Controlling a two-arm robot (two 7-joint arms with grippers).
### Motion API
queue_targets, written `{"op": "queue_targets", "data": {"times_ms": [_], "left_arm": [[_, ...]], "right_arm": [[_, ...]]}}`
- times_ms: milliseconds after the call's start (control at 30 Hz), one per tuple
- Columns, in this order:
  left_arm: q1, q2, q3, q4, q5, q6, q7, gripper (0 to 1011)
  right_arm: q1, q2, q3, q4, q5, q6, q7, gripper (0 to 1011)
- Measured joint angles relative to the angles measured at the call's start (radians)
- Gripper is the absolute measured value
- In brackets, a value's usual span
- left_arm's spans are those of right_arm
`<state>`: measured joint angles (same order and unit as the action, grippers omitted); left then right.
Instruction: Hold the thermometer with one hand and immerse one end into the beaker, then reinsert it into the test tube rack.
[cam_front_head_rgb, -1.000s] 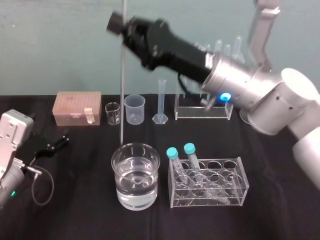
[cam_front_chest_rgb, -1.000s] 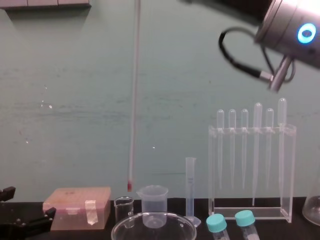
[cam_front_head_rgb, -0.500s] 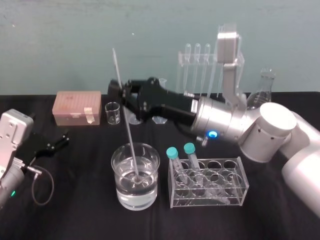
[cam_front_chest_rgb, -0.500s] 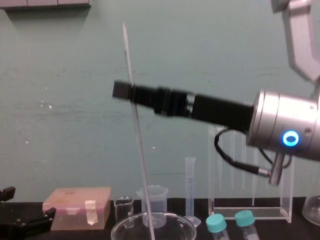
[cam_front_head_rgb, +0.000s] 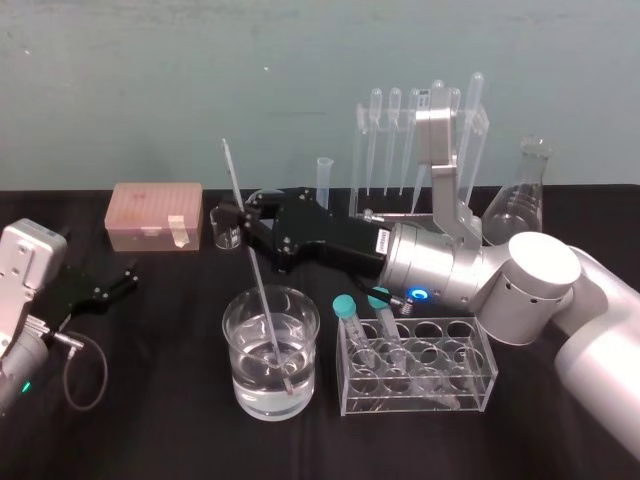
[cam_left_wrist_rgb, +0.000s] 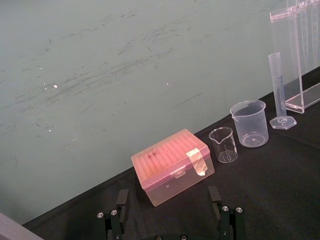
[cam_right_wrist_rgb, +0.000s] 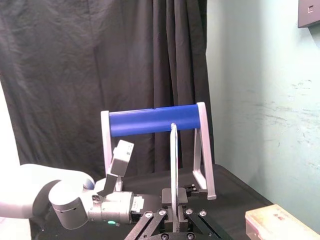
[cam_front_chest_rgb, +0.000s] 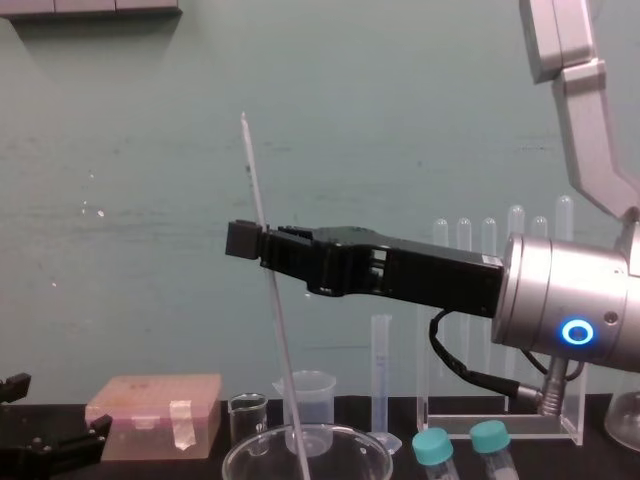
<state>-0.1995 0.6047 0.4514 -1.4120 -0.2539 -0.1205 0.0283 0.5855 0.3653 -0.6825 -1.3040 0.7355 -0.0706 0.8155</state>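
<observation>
Acrylic pipette rack (cam_front_head_rgb: 372, 160) stands behind the black right gripper (cam_front_head_rgb: 243, 222), which is clenched on the thermometer (cam_front_head_rgb: 255, 280). The left gripper (cam_front_head_rgb: 118, 281) lies released, well off to its side. A glass beaker (cam_front_head_rgb: 245, 395) of water sits below the clenched fingers, and the tilted thermometer's lower end dips into it.

The thermometer (cam_front_head_rgb: 233, 180) leans tilted, lower end in the beaker's (cam_front_head_rgb: 240, 345) water; the clear pipette rack (cam_front_chest_rgb: 423, 390) stands behind.
</observation>
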Motion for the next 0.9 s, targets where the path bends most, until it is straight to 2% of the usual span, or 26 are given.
{"op": "queue_targets", "data": {"times_ms": [900], "left_arm": [[0.000, 0.000, 0.000, 0.000, 0.000, 0.000, 0.000, 1008]], "right_arm": [[-0.021, 0.000, 0.019, -0.013, -0.009, 0.007, 0.009, 52]]}}
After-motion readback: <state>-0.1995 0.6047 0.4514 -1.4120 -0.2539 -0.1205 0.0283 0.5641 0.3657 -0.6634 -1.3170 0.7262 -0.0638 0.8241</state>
